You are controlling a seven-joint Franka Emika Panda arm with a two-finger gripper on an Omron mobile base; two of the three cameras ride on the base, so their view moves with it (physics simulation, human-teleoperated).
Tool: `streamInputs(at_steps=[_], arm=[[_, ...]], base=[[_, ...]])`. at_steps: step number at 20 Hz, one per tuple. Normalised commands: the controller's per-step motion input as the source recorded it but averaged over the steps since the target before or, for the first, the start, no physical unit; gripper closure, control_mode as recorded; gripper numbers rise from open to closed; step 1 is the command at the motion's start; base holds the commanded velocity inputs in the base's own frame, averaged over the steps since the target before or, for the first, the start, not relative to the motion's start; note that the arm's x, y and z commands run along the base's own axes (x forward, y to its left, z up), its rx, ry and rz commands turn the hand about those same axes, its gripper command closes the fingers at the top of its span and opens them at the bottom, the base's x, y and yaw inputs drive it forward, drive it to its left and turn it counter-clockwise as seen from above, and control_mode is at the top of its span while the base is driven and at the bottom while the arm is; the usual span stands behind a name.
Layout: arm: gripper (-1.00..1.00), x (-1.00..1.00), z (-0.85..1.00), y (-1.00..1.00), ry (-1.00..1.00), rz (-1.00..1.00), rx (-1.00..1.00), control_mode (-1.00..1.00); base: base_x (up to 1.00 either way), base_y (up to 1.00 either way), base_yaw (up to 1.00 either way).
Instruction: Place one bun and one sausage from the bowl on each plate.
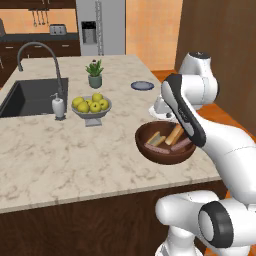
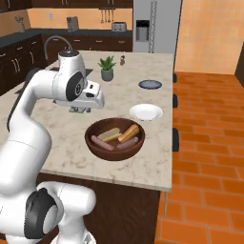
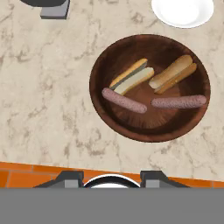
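Observation:
The dark-brown wooden bowl [image 3: 98, 74] [image 1: 165, 155] [image 2: 115, 151] sits near the counter's front edge. In it lie two tan buns [image 3: 131, 76] [image 3: 173, 73] and two pinkish-brown sausages [image 3: 124, 100] [image 3: 178, 102]. Beyond the bowl is the white plate [image 2: 146, 112] [image 3: 183, 11], and further back the dark blue plate [image 2: 150, 84] [image 1: 142, 85]. Both plates are bare. My gripper [image 3: 111, 177] [image 2: 79, 110] hangs open well above the counter, on the near side of the bowl, with nothing between its fingers.
A grey pedestal bowl of yellow-green fruit [image 1: 91, 106] stands left of the wooden bowl, with its base [image 3: 54, 8] in the hand view. A potted plant [image 1: 94, 74] [image 2: 107, 68], a soap dispenser [image 1: 58, 106] and a sink [image 1: 30, 97] lie further back left. The counter's right edge drops to orange tile floor [image 2: 205, 143].

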Motion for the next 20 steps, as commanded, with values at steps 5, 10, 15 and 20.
streamInputs(at_steps=[5,10,15,20], arm=[[-1.0,-0.23,-0.04,-0.25,0.0,-0.01,0.0,-1.0],[-1.0,-0.13,-0.16,-0.93,0.0,-0.15,0.01,-1.0],[-1.0,0.39,-0.21,-0.57,0.0,-0.1,0.0,-1.0],[-1.0,0.42,-0.58,-0.06,0.0,-0.08,0.0,-1.0]], base=[[0.0,0.0,0.0],[0.0,0.0,0.0],[0.0,0.0,0.0],[0.0,0.0,0.0]])
